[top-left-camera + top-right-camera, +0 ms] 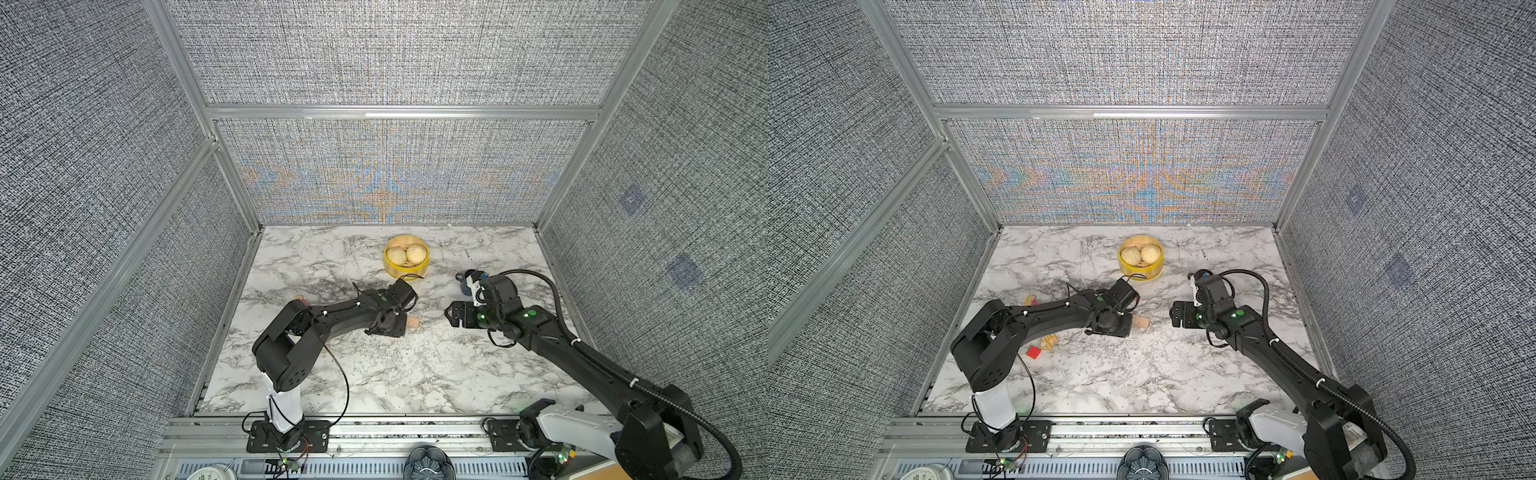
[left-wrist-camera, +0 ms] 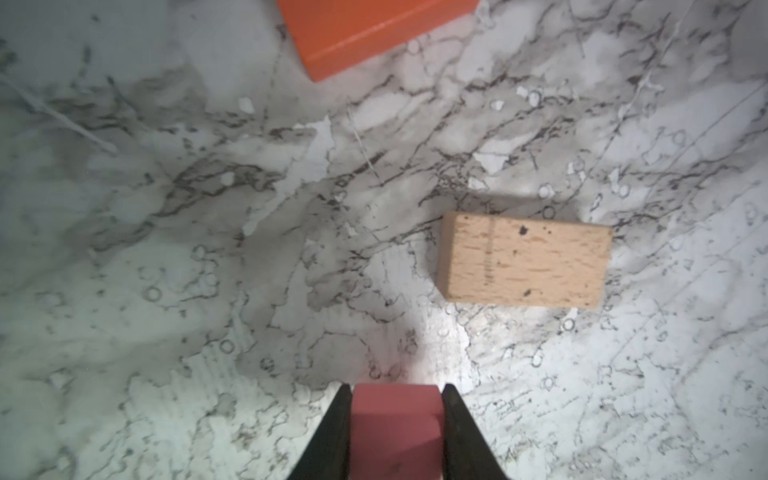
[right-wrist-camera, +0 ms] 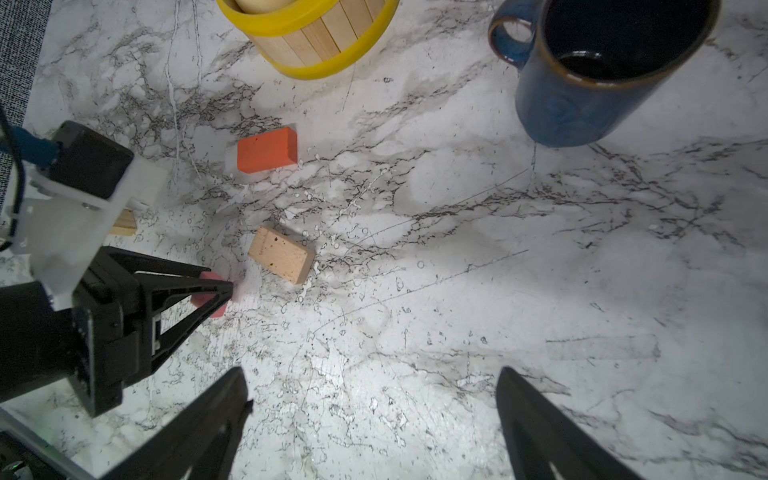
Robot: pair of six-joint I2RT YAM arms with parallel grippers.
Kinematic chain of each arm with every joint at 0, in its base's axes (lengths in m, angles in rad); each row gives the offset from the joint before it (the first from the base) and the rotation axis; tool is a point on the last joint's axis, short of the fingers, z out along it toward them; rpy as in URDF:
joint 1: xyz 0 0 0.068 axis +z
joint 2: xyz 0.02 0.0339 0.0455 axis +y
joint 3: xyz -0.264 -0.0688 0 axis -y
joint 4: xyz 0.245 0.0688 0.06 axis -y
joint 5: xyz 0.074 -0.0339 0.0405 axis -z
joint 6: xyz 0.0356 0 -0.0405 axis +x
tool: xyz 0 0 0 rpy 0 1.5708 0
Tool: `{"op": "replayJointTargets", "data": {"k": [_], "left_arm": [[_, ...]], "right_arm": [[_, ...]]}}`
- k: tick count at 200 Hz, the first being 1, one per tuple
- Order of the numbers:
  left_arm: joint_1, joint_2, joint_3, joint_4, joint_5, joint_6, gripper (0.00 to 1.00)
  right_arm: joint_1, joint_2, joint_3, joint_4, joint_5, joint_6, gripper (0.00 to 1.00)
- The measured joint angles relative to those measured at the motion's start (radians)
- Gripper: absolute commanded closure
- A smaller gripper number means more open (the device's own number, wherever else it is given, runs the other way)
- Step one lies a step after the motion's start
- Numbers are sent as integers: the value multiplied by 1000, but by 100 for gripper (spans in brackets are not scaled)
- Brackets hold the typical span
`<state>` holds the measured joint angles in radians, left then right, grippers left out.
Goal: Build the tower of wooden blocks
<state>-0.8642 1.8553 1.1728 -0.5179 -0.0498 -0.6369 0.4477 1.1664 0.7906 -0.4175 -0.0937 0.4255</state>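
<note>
One pink block (image 2: 395, 432): clamped in left hand (image 2: 397, 387).
Right hand (image 3: 372, 370): spread wide apart.
Tan block (image 2: 525, 259): just beyond left hand.

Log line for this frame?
left hand: shut on pink block; right hand: open, empty; tan block, orange block: flat on table, apart

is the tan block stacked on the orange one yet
No, the tan block lies flat on the table, well apart from the orange block.
</note>
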Motion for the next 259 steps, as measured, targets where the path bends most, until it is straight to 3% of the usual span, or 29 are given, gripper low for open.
{"op": "replayJointTargets", "data": {"k": [203,231,259], "left_arm": [[-28,111,100,49,-37,-6,66],[-29,115,106,49,-38,2,60],[-31,116,108,59,-36,8,39]], "right_arm": [[-1,33,-18,52,-72,7,5],[-1,36,-18,52,-75,7,5],[-1,35,-18,52,-75,6,5]]}}
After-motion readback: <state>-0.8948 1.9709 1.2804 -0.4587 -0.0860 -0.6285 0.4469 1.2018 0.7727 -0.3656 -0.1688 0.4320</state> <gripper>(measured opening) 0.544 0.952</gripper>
